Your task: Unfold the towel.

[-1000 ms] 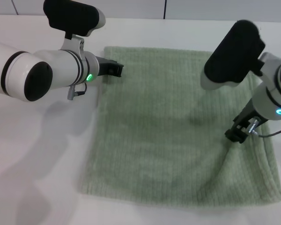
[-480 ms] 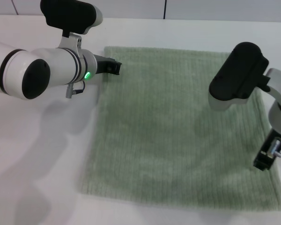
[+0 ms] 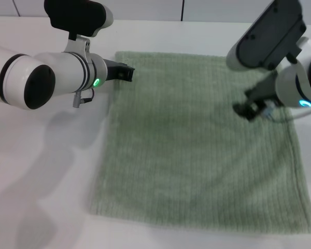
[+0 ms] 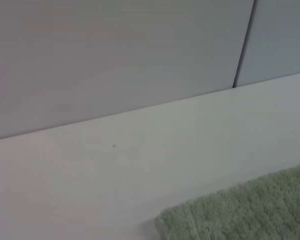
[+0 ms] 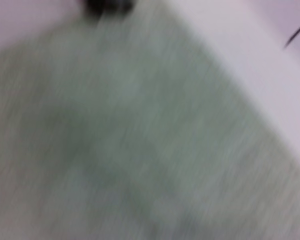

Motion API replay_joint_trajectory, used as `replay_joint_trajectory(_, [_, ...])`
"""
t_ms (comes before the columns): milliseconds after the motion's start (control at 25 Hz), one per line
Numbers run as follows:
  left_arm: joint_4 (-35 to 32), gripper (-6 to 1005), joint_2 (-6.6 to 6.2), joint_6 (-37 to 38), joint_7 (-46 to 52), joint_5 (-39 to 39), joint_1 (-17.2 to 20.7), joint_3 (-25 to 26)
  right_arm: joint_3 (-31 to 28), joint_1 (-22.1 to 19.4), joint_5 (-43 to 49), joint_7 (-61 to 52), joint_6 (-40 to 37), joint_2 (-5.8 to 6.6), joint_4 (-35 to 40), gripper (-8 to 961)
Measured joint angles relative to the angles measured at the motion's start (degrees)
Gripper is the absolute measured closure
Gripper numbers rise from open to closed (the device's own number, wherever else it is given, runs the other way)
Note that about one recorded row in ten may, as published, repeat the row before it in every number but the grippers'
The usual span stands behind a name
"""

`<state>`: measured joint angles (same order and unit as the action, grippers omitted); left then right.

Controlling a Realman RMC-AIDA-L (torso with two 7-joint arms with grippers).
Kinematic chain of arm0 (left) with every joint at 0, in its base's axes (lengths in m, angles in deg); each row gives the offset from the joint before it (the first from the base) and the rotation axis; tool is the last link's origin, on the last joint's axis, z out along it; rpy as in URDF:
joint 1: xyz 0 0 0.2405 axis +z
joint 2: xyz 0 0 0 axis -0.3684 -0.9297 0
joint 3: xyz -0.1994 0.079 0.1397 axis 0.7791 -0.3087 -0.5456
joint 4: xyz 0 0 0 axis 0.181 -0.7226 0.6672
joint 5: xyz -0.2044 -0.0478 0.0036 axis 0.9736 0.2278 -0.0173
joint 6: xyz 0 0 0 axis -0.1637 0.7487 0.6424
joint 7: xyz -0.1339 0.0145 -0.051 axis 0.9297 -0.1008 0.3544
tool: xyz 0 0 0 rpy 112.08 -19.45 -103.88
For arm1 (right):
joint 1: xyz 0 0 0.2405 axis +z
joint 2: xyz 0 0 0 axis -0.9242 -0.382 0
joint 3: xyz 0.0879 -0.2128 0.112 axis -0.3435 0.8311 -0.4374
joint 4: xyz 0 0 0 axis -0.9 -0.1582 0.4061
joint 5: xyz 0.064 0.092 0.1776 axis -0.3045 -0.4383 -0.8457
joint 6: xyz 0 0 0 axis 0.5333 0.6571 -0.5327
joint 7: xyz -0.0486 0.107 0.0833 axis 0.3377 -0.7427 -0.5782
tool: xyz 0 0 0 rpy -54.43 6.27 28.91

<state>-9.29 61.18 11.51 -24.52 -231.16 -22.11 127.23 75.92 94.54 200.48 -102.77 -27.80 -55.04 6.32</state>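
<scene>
Two grippers over a flat towel

Spread flat on the white tabletop [image 3: 52, 155], the sage-green towel [image 3: 197, 155] lies as one open rectangle. Left gripper [image 3: 125, 73] sits at its far left corner; whether its jaws are parted cannot be told. Right gripper [image 3: 249, 110] hovers above the right side, holding nothing visible, jaw gap unclear.

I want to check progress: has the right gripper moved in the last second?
Yes. The right gripper has gone from near the towel's right hem up toward its far edge, and now hangs over the towel. The left gripper stays at the far left corner.
</scene>
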Motion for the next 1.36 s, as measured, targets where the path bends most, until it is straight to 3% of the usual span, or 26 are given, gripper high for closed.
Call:
replay_joint_trajectory(240, [0.62, 995, 0.07, 1.45, 0.0, 0.0, 0.82, 0.16, 2.94, -8.17, -0.2, 0.04, 34.41, -0.15, -4.75, 593])
replay_joint_trajectory(360, [3.44, 995, 0.09, 5.13, 0.0, 0.09, 4.09, 1.05, 4.76, -9.95, -0.5, 0.02, 51.46, -0.24, -10.57, 575])
replay_joint_trajectory(520, [7.46, 996, 0.26, 18.19, 0.56, 0.41, 11.59, 1.23, 6.82, -10.15, -3.48, -0.28, 71.48, -0.36, -21.18, 550])
replay_joint_trajectory(600, [7.52, 996, 0.44, 30.69, 2.38, 0.43, 15.96, 0.23, 8.06, -9.45, -6.91, -0.29, 82.73, -0.36, -27.7, 538])
replay_joint_trajectory(720, [3.5, 996, 0.39, 46.94, 6.98, 0.39, 19.08, -2.24, 9.08, -8.13, -9.14, -0.31, 92.45, -0.28, -34.79, 519])
replay_joint_trajectory(800, [-1.29, 994, 0.24, 55.91, 11.03, 0.11, 19.04, -3.35, 9.56, -6.71, -9.55, -0.43, 97.46, -0.24, -39.51, 507])
replay_joint_trajectory(960, [-8.29, 988, 0.07, 63.06, 15.84, -1.15, 16.99, -3.7, 9.42, -4.29, -10.08, -2.32, 102.57, -0.15, -46.25, 482])
replay_joint_trajectory(1160, [-11.65, 816, 0.3, 64.85, 16.26, -1.73, 15.58, -2.5, 7.29, -2.75, -10.34, -8.57, 109.94, -0.08, -52.86, 451])
replay_joint_trajectory(1360, [-12.22, 816, 0.4, 68.19, 15.92, -1.82, 16.02, -2.33, 7.39, -1.71, -16.02, -9.05, 116.8, -0.43, -57.98, 445])
